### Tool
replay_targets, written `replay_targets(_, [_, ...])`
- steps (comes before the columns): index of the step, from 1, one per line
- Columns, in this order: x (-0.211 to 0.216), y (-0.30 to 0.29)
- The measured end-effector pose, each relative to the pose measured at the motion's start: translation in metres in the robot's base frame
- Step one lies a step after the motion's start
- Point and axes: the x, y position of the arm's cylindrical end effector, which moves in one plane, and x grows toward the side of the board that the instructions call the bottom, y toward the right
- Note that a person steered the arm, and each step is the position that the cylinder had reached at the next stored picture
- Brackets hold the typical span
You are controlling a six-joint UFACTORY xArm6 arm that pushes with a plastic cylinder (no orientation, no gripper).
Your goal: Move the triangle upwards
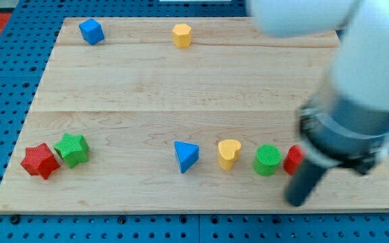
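Blue triangle point(186, 156) on wooden board point(181, 81)

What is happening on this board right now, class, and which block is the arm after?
A robot arm slides my tip along a wooden board to push blocks. The blue triangle, to be moved upwards, lies untouched near the view's bottom. To its right stand a yellow heart, a green cylinder and a partly hidden red block. My tip sits at the view's lower right, just below the red block, well away from the triangle.
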Motion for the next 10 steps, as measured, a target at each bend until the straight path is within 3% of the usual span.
replay_targets(2, [-0.049, -0.083])
replay_targets(4, [-0.069, -0.167])
replay_targets(6, [-0.201, -0.175])
replay_targets(10, [-0.225, -0.202])
